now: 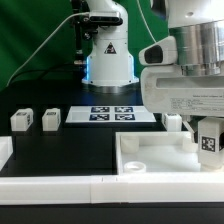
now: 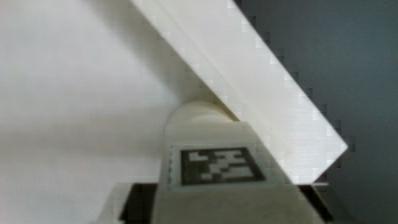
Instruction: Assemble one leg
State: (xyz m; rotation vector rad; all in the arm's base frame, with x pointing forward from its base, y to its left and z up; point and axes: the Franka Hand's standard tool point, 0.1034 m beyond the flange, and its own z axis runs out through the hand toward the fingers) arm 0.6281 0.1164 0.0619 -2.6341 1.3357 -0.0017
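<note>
The claw (image 2: 217,204) clamps the leg (image 2: 217,150), marker face visible, with the leg's rounded end meeting the white tray piece (image 2: 249,80) beside the dark table (image 2: 349,50).

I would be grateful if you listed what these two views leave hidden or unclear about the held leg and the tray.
- Exterior view: the tool is partly hidden; only its hand and one finger show beside the leg.
- Exterior view: the tray socket under the leg is covered by the leg.
- Wrist view: the tool is cut off by the picture's edge.
</note>
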